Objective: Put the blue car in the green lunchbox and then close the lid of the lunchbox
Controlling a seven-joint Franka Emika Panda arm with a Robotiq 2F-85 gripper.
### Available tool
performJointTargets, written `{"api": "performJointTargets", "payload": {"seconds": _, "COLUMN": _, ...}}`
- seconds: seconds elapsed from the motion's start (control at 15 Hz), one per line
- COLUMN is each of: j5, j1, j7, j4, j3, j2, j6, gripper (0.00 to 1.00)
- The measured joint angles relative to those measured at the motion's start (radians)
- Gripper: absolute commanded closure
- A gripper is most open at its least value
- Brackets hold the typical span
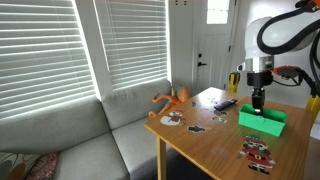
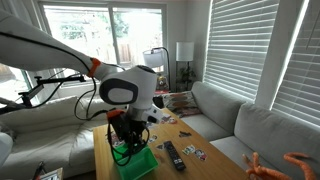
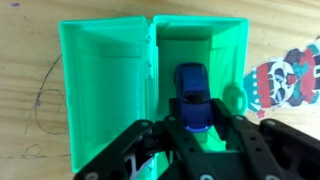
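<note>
Grey sofa (image 1: 70,140) under blinded windows (image 1: 55,50); wooden table (image 1: 200,142); white door (image 1: 212,45).

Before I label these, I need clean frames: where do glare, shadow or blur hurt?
Wrist view: green lunchbox and blue car sharp, evenly lit; gripper a dark foreground mass. In an exterior view the door window is blown out; in an exterior view bright windows backlight the room.
</note>
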Motion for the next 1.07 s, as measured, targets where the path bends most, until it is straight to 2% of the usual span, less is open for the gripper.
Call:
{"api": "performJointTargets", "payload": {"seconds": 0.07, "j5": 0.0, "j1": 0.0, "j7": 0.0, "j4": 0.0, "j3": 0.0, "j2": 0.0, "j6": 0.001, "gripper": 0.63}}
{"api": "performJointTargets", "payload": {"seconds": 0.13, "j5": 0.0, "j1": 0.0, "j7": 0.0, "j4": 0.0, "j3": 0.0, "j2": 0.0, "j6": 0.001, "gripper": 0.71}}
{"api": "performJointTargets", "payload": {"seconds": 0.2, "j5": 0.0, "j1": -0.001, "j7": 0.0, "j4": 0.001, "j3": 0.0, "j2": 0.0, "j6": 0.002, "gripper": 0.73}}
{"api": "performJointTargets", "payload": {"seconds": 0.47, "j5": 0.0, "j1": -0.006, "j7": 0.0, "j4": 0.008, "j3": 0.0, "j2": 0.0, "j6": 0.002, "gripper": 0.61}}
{"api": "performJointTargets", "payload": {"seconds": 0.67, "j5": 0.0, "j1": -0.007, "j7": 0.0, "j4": 0.008, "j3": 0.0, "j2": 0.0, "j6": 0.002, "gripper": 0.57}}
{"api": "performJointTargets", "payload": {"seconds": 0.73, "j5": 0.0, "j1": -0.007, "j7": 0.0, "j4": 0.008, "j3": 0.0, "j2": 0.0, "j6": 0.002, "gripper": 0.64}}
{"api": "performJointTargets", "payload": {"seconds": 0.87, "j5": 0.0, "j1": -0.007, "j7": 0.0, "j4": 0.008, "j3": 0.0, "j2": 0.001, "j6": 0.002, "gripper": 0.68}}
{"api": "performJointTargets", "payload": {"seconds": 1.07, "j5": 0.0, "j1": -0.007, "j7": 0.0, "j4": 0.008, "j3": 0.0, "j2": 0.001, "j6": 0.002, "gripper": 0.63}}
